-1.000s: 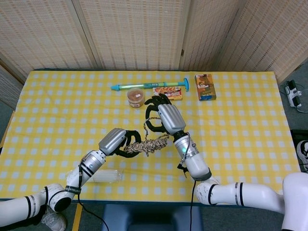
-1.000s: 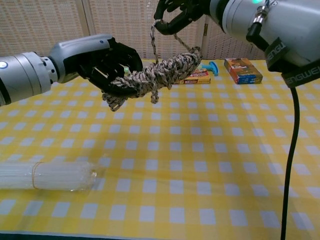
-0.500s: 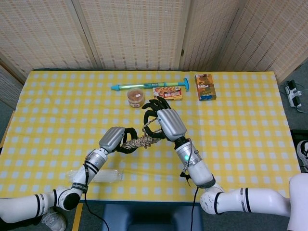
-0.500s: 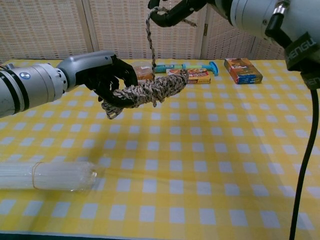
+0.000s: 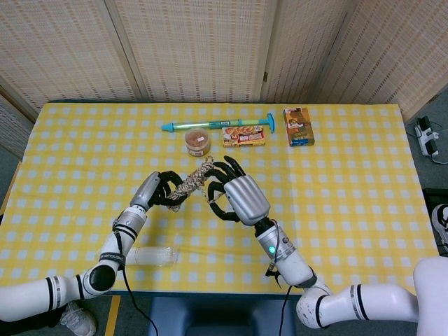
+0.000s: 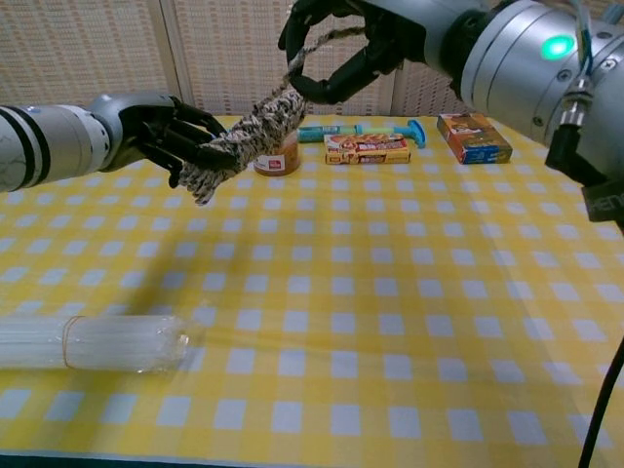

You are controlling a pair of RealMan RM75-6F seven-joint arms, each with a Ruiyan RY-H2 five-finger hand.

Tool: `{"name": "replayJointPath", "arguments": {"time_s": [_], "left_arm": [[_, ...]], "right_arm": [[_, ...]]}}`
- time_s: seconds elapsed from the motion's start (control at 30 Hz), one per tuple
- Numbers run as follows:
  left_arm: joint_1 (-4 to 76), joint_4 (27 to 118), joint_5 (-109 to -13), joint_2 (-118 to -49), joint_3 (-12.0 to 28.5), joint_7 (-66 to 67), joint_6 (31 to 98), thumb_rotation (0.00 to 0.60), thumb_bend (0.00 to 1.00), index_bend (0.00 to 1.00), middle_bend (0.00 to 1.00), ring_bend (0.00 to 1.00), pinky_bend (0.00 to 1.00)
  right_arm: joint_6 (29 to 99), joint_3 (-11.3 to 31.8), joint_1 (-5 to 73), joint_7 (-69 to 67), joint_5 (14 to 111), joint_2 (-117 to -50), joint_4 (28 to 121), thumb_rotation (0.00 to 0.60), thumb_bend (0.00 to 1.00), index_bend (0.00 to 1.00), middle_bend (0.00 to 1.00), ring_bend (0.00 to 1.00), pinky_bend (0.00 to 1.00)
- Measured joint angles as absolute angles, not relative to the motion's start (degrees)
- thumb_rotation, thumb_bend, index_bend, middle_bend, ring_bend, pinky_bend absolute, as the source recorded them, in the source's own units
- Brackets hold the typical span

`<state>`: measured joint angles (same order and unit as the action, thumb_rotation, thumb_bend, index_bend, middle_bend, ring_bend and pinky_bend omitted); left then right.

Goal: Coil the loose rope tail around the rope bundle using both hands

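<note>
The braided tan-and-brown rope bundle (image 5: pixel 194 180) hangs in the air, tilted, its lower end gripped by my left hand (image 5: pixel 162 190). In the chest view the rope bundle (image 6: pixel 249 132) slants up to the right from the left hand (image 6: pixel 161 132). My right hand (image 5: pixel 238 196) is right beside the bundle's upper end, fingers curled. A short loose rope tail (image 6: pixel 322 41) runs from the bundle's top between the fingers of the right hand (image 6: pixel 341 44), which pinches it.
A clear packet of straws (image 6: pixel 88 343) lies near the table's front left. Along the far side sit a blue-green tube (image 5: pixel 217 124), a small brown jar (image 5: pixel 197 141), a flat snack box (image 5: pixel 243 136) and an orange box (image 5: pixel 298 126).
My left hand moved left and further from me with the rope, and my right hand moved back toward me. The bundle tilted from nearly level to slanting upward, and the free tail between bundle and right hand got shorter.
</note>
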<state>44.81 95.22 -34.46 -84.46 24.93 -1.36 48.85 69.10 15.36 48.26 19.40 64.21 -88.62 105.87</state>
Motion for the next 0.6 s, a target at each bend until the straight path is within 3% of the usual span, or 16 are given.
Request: {"name": "replayJointPath", "arguments": {"time_s": [0.13, 0.17, 0.23, 0.33, 0.6], "left_arm": [[42.98, 96.44, -36.4, -82.34, 26.42, -5.69, 48.6, 0.6, 0.77, 0.72, 0.73, 0.7, 0.74], [42.56, 96.68, -36.94, -81.94, 26.72, -6.64, 48.58, 0.6, 0.77, 0.72, 0.73, 0.7, 0.74], [41.58, 97.18, -38.36, -80.95, 27.39, -8.82, 48.53, 0.6, 0.77, 0.72, 0.73, 0.7, 0.74], [40.25, 97.84, -40.73, -79.49, 28.06, -11.35, 48.54, 0.6, 0.77, 0.72, 0.73, 0.7, 0.74], [37.38, 98.44, -47.29, -77.14, 27.61, -15.04, 49.66, 0.6, 0.77, 0.71, 0.73, 0.69, 0.74]], "right_arm": [[68.77, 12.9, 46.89, 19.31, 66.41, -87.08, 105.28, 0.6, 0.58, 0.26, 0.15, 0.06, 0.0], [68.43, 12.44, 46.7, 19.46, 66.58, -86.48, 105.3, 0.6, 0.55, 0.13, 0.1, 0.04, 0.0], [67.68, 11.48, 46.38, 20.66, 66.87, -84.74, 105.52, 0.6, 0.44, 0.01, 0.02, 0.01, 0.0], [67.56, 9.9, 45.49, 23.3, 67.84, -82.26, 106.3, 0.6, 0.34, 0.0, 0.0, 0.0, 0.0], [72.25, 6.39, 39.02, 20.23, 74.31, -74.99, 109.09, 0.6, 0.34, 0.0, 0.0, 0.0, 0.0]]}}
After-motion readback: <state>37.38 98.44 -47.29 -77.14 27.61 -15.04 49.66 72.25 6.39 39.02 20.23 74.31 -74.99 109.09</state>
